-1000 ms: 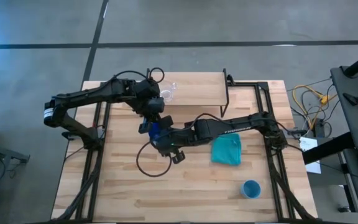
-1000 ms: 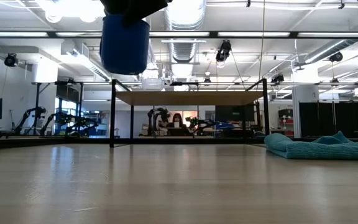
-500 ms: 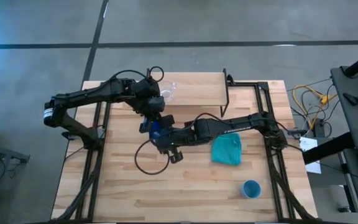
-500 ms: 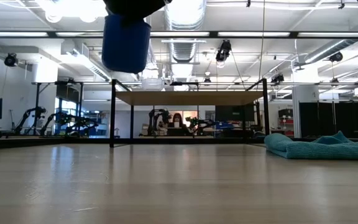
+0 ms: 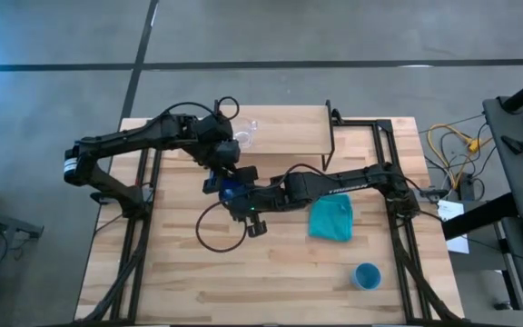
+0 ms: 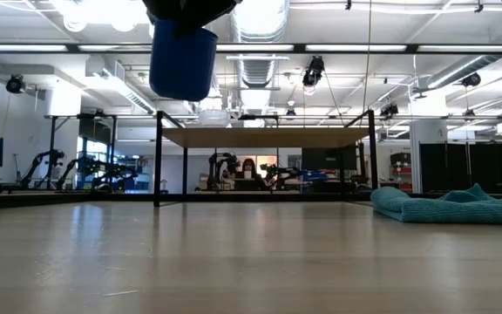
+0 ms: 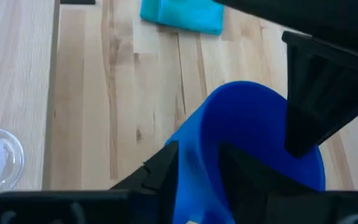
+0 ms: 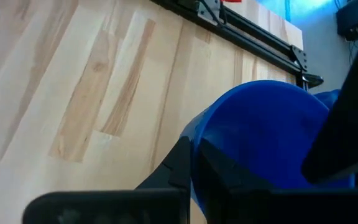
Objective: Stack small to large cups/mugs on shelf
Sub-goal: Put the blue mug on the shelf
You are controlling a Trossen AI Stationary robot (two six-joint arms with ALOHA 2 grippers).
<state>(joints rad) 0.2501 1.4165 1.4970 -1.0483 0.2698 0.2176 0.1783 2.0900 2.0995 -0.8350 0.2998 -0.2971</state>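
Left claw (image 5: 222, 171) was letting go while right claw (image 5: 235, 195) gripped the deep blue mug's (image 6: 182, 59) rim, holding it high above the table (image 5: 271, 272), its handle hidden. The clear cup (image 5: 247, 134) stood on the shelf (image 5: 289, 132), half-masked by the left arm. Far right, the light blue cup (image 5: 367, 275) waited.

- The deep blue glossy mug (image 6: 182, 61), gripped from above, drifts slightly rightward in the low view and now tilts a touch more.
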